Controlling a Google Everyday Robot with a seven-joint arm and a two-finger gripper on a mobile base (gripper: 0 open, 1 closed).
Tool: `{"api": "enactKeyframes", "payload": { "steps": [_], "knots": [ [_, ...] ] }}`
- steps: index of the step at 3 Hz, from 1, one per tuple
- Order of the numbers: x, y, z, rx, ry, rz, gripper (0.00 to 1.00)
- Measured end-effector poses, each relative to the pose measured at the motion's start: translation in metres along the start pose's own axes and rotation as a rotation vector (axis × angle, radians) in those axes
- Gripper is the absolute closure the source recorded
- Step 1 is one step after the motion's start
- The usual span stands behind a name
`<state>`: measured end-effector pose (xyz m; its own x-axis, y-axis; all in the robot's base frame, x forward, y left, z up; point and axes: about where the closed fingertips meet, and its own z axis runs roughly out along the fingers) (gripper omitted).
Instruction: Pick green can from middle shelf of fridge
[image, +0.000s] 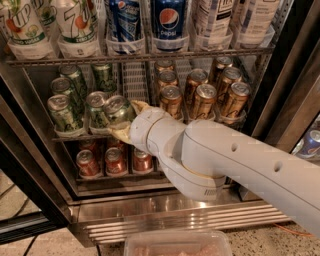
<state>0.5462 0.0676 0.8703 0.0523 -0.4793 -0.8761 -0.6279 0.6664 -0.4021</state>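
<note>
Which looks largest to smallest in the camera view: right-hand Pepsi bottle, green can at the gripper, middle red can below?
1. right-hand Pepsi bottle, though cropped at the top
2. green can, at the gripper on the middle shelf
3. middle red can, only slightly smaller; possibly just farther away

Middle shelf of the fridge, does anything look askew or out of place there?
One green can at the front of the middle shelf leans while its neighbours stand upright; the gripper is closed around it. Nothing else stands out.
</note>
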Motion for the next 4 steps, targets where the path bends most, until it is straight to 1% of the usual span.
{"api": "enactKeyframes", "payload": {
  "steps": [1,2,3,4],
  "knots": [
    [-0.009,0.051,0.002,-0.152,-0.019,-0.020,1.00],
    [0.004,0.045,-0.008,-0.215,-0.023,-0.010,1.00],
    [0.004,0.045,-0.008,-0.214,-0.023,-0.010,1.00],
    [0.013,0.030,-0.019,-0.168,0.016,-0.011,1.00]
  ]
}}
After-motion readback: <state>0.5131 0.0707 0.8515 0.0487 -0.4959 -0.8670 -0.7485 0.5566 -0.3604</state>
